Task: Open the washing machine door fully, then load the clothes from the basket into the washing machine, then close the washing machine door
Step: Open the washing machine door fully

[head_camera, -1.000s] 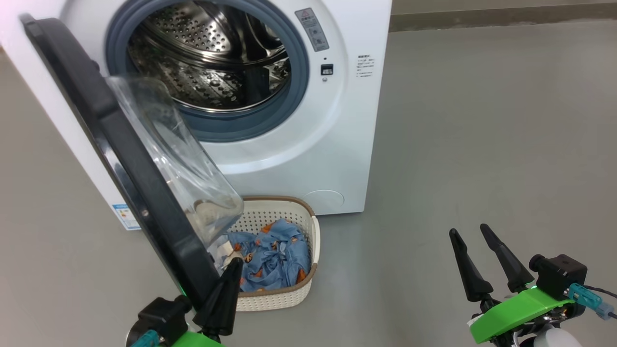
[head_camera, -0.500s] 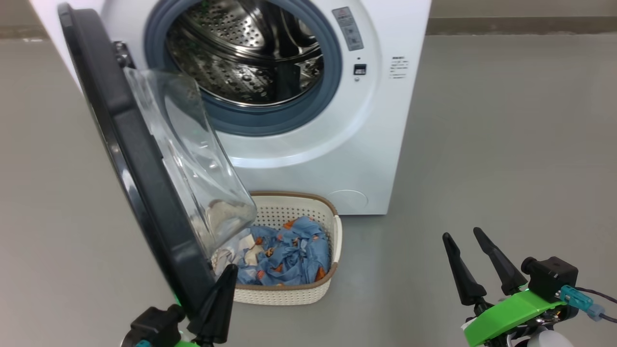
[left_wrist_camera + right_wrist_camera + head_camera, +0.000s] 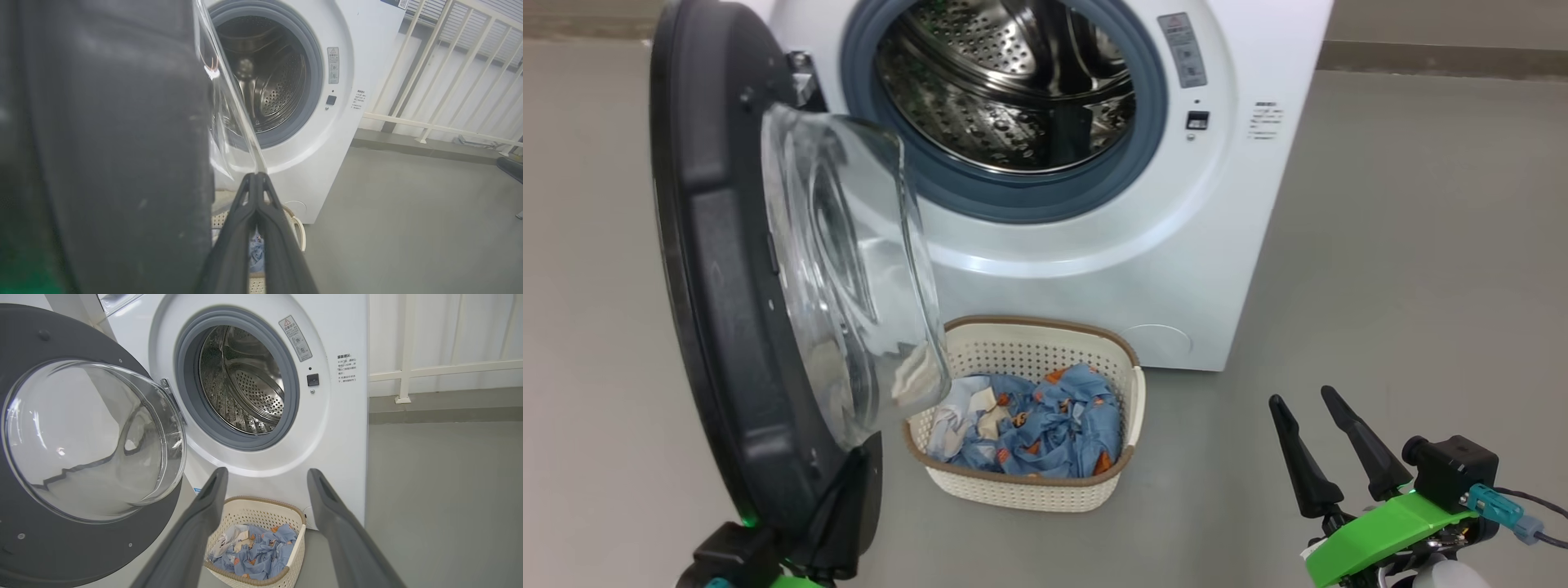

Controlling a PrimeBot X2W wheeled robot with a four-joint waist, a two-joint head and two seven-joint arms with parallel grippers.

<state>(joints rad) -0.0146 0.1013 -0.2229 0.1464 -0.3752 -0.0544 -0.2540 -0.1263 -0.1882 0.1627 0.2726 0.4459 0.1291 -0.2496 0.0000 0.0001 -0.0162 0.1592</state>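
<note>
The washing machine (image 3: pixel 1094 278) bears a grey warning sticker (image 3: pixel 1183 51), print unreadable. At lower left the left gripper (image 3: pixel 256 179), fingers together, rests against the washing machine door (image 3: pixel 711 286); the right gripper (image 3: pixel 1300 398) is spread, empty.

The door (image 3: pixel 715 310) is swung out right beside my left gripper (image 3: pixel 255 179), and its glass bowl crowds the basket (image 3: pixel 1037 321) at its left corner, so that side's tight. From the right the basket is open on top. The washing machine (image 3: pixel 1225 245) has its drum mouth unblocked, with plenty of floor (image 3: pixel 1421 245) around my right gripper (image 3: pixel 1300 396).
</note>
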